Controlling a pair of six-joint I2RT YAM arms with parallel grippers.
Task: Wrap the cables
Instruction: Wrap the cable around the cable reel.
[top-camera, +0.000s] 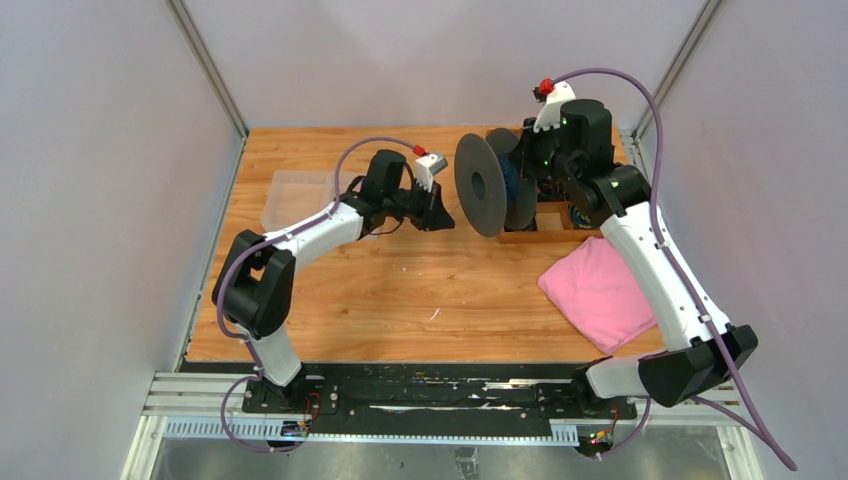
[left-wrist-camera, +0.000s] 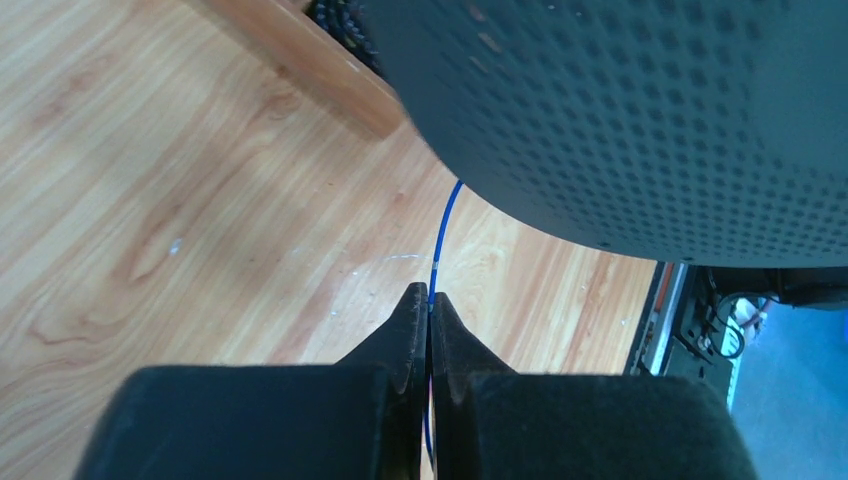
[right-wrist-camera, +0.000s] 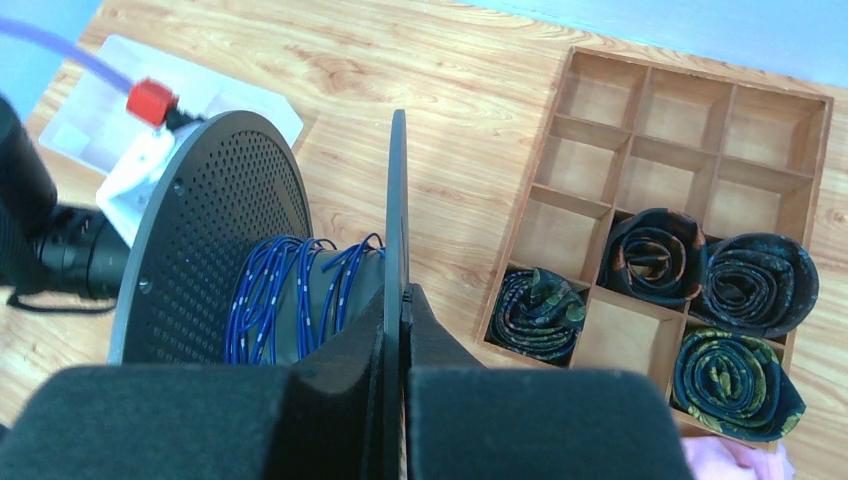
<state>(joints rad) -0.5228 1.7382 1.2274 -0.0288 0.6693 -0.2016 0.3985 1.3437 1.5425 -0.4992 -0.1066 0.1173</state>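
**Winding the blue cable onto the spool**

The left gripper sits just beside the spool, on its left side. Its jaws are pressed together on the thin blue cable. From there the cable runs up and goes behind the spool's big black disc.

The right gripper is on the spool's other side. Its jaws are clamped on the edge of the second disc and hold the spool upright.

Some cable lies in loose loops round the spool's middle, so I think the winding is partly done. Next the spool must turn, or the left gripper must go round it. The cable needs a gentle pull, or the loops may slip off.
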